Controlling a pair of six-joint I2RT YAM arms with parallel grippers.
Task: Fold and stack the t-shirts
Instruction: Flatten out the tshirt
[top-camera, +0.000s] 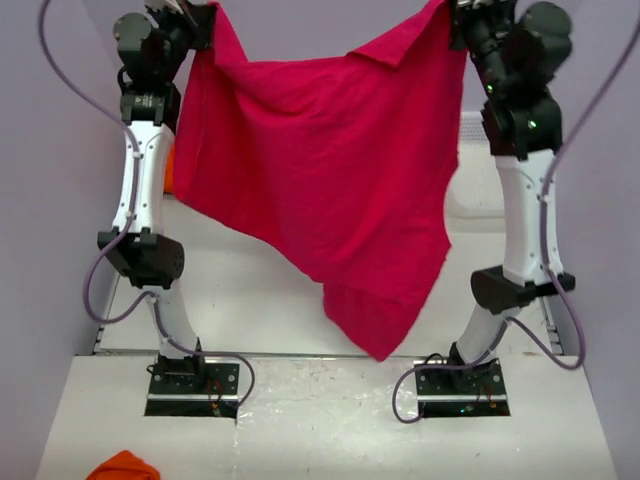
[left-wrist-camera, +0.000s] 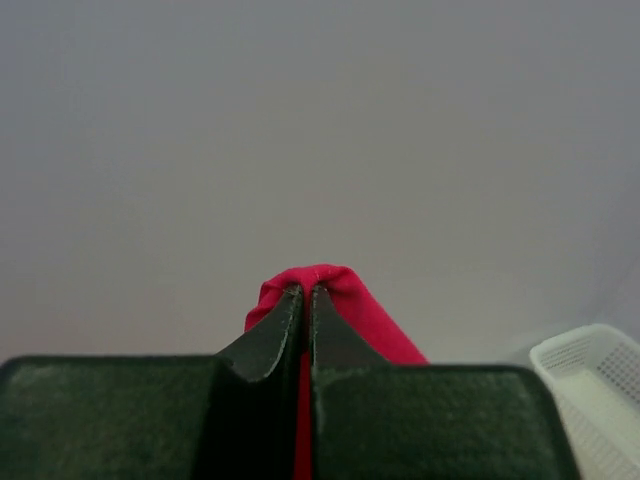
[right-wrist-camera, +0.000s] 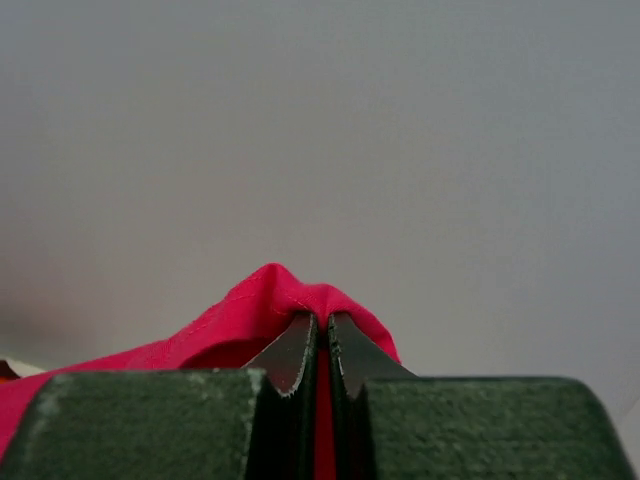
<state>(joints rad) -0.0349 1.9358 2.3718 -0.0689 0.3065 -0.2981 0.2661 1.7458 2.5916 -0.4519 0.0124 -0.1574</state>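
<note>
The left end effector, at 11 o'clock in the top view, and the right end effector, at 1 o'clock, are each clamped tight on an upper edge of the plain crimson-pink cloth t-shirt. It hangs spread between them above the pale surface. A bright orange cloth t-shirt lies bunched at 7 o'clock.

Right gripper is pinched tight, jaws together on a fold of the crimson-pink t-shirt. The cloth humps up over the fingertips and drapes away down to the lower left. Behind it, only a plain grey wall fills the view.
</note>
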